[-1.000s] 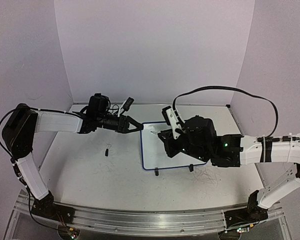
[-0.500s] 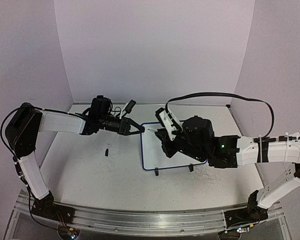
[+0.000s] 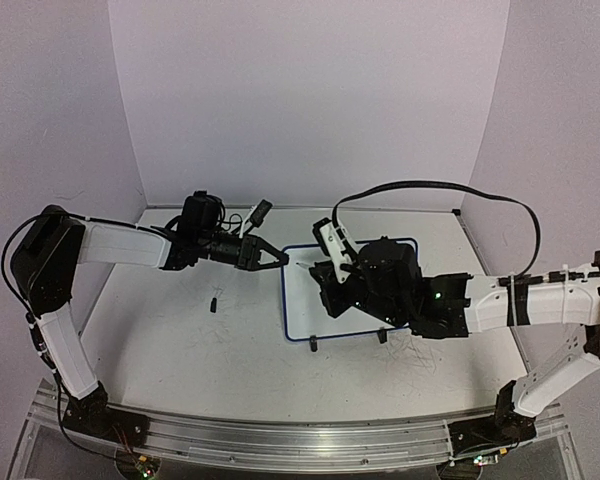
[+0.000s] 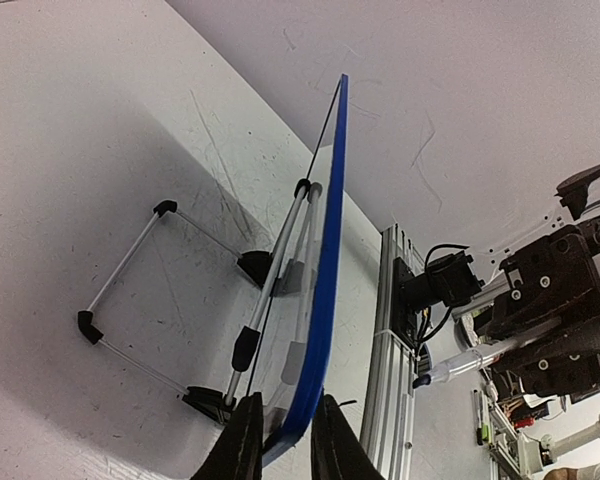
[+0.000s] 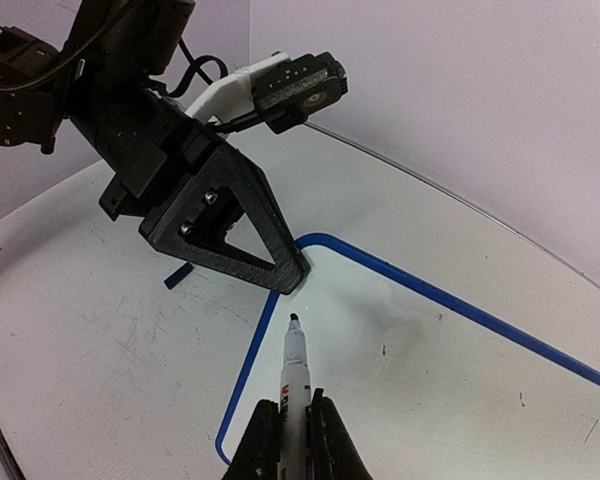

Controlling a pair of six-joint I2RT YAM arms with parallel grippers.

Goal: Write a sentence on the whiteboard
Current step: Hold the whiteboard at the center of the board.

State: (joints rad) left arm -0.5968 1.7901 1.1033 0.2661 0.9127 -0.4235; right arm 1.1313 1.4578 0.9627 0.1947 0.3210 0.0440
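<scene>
The whiteboard (image 3: 305, 310) stands propped up mid-table, white with a thin blue frame (image 5: 450, 300). My left gripper (image 3: 279, 258) is at its far-left corner, shut on the blue edge (image 4: 326, 250). One finger (image 4: 242, 440) stands on each side of that edge. My right gripper (image 5: 293, 405) is shut on a white marker (image 5: 296, 362), held tip forward. The black tip hovers over the board just inside that corner, close to the left gripper (image 5: 290, 275). In the top view the right gripper (image 3: 328, 272) reaches in over the board. No sentence shows on the part of the board in view.
A small dark cap-like piece (image 3: 213, 301) lies on the table left of the board. Two black clip feet (image 3: 312, 345) stick out at the board's near edge. Grey scribble marks (image 3: 410, 352) scuff the tabletop. Lilac walls enclose the back and sides.
My left gripper's jaws have narrowed onto the board's corner. The right arm has shifted slightly left, bringing the marker nearer that corner.
</scene>
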